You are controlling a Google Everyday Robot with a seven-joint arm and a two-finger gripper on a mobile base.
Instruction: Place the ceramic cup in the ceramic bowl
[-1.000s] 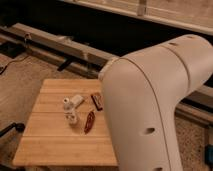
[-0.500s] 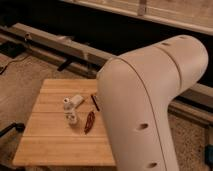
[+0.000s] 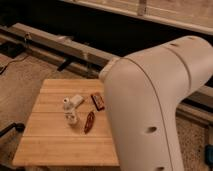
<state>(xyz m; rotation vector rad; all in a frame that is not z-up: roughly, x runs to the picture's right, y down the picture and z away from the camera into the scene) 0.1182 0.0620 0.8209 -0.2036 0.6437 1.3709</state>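
Note:
Neither the ceramic cup nor the ceramic bowl shows in the camera view. My gripper is out of view too. Only the big white arm housing is seen, and it fills the right half of the frame, hiding the right side of the wooden table. On the table lie three small white pieces: a short cylinder on its side, a small bottle and a shaker bottle.
A dark red flat packet and a reddish-brown slim packet lie beside the white pieces. Behind the table run a metal rail and cables on the speckled floor. The table's front and left edges show.
The arm housing edged slightly left over the dark red packet half a second ago and has come back. The things on the table have not moved.

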